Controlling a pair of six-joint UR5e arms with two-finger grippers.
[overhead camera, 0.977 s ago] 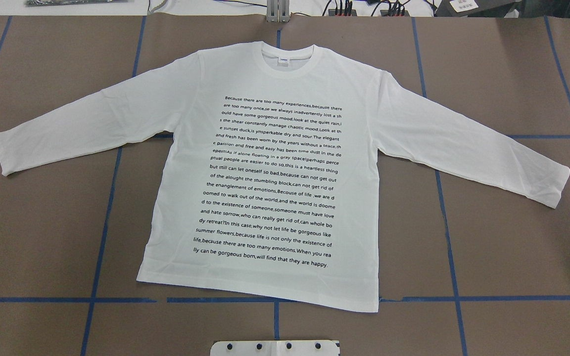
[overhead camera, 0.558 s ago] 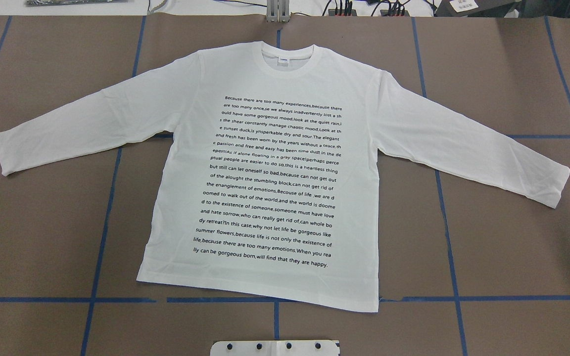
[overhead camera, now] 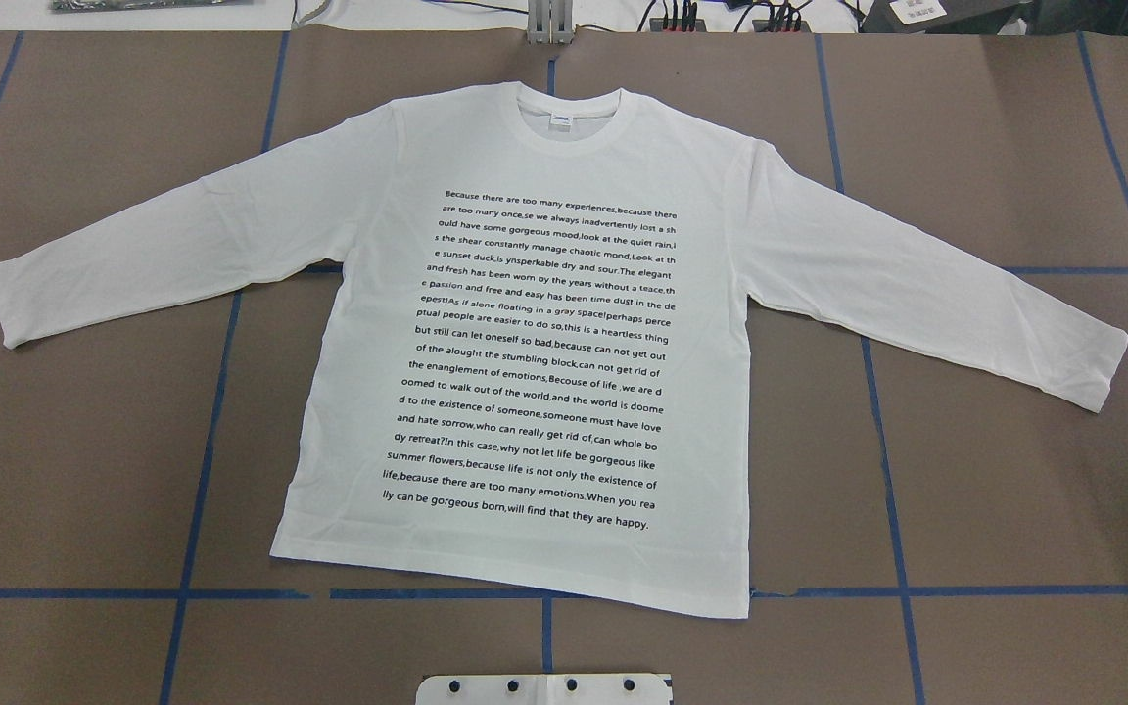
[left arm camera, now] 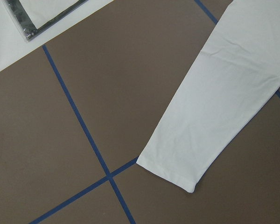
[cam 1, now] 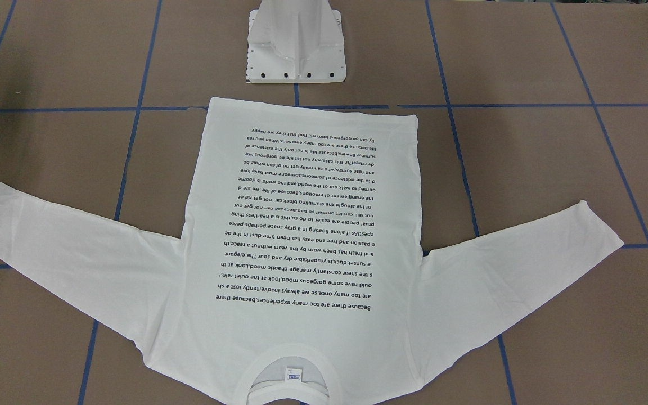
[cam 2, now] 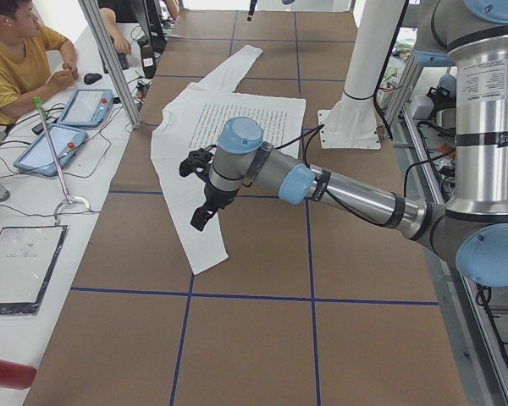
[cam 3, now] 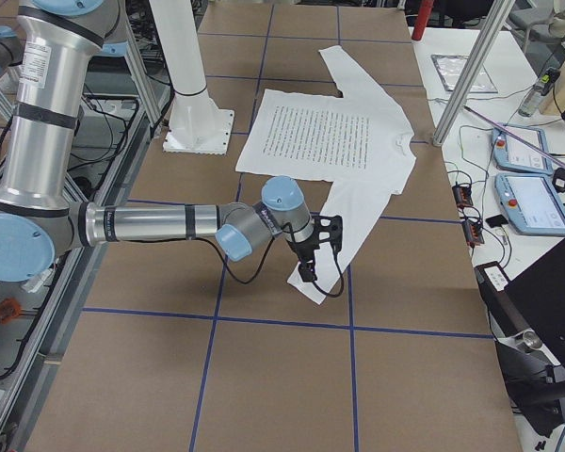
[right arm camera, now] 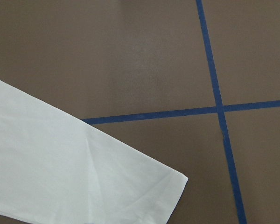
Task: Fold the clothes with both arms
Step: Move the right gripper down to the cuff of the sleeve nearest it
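Underneath everything, a brown surface (overhead camera: 1014, 147), marked into big squares by blue tape lines (overhead camera: 887, 490).

Spread flat across its middle, print side up, a white long-sleeved T-shirt (overhead camera: 525, 343): hem toward the robot, neck toward the far edge, fully unfolded, sleeves angled outward and back toward the robot's side.

From the robot's side, the silver-grey left arm (cam 2: 356, 196) with light-blue joint caps, stretched over the surface toward the end of the left sleeve (overhead camera: 163, 255). The right arm (cam 3: 151, 224) stretched likewise toward the end of the right sleeve (overhead camera: 936, 284).

Close to the hem but apart from it, the white pedestal base (cam 1: 296, 50).

Down the shirt's front, a block of black text lines (overhead camera: 544, 367), covering most of the body.

Along the bench past the neck end, a seated person in yellow (cam 2: 13, 63) and two tablets (cam 2: 86, 106).

At the left arm's tip, the black left pincer (cam 2: 199, 218), pointing down, raised above the surface by the left cuff (left arm camera: 172, 170). Its fingers are wide apart. At the right arm's tip, the right pincer (cam 3: 307, 273), also pointing down, above the surface by the right cuff (right arm camera: 168, 191); again fingers wide apart.

Both cuffs flat on the surface, each near a crossing of tape lines.

At the neck, a ribbed round collar (overhead camera: 572, 147), with a small label (overhead camera: 560, 120) inside its back.
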